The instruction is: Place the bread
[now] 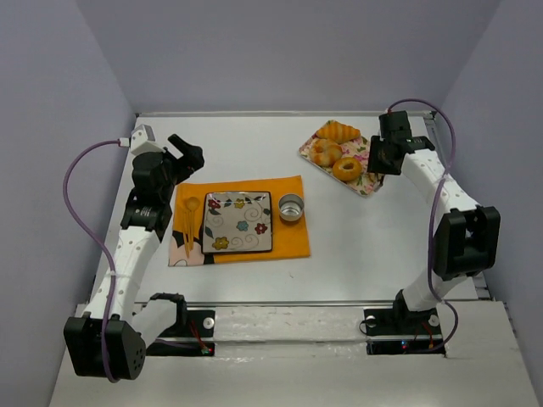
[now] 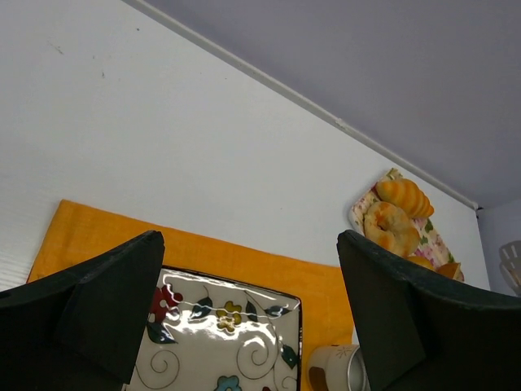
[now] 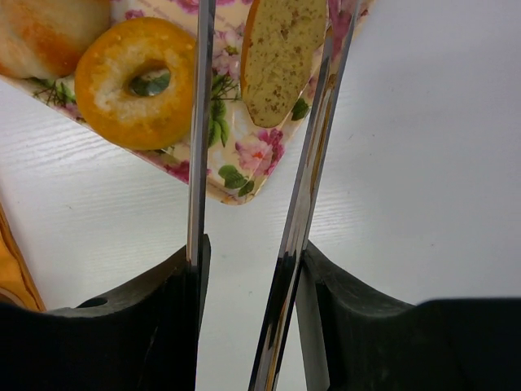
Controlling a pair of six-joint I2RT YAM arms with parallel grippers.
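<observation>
White table [image 1: 356, 246]; doughnut [image 3: 138, 81] beside bread [image 3: 281, 57] on floral tray [image 3: 236, 163].

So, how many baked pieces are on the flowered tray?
4: a croissant at the far end, a bun beside it, a doughnut nearer, and the bread at the right edge between the tongs. None seems hidden.

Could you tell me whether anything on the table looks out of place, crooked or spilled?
Nothing spilled or damaged. The floral tray of pastries sits at an angle to the table edges, unlike the squarely laid orange mat and plate. The bread lies at the tray's edge.
</observation>
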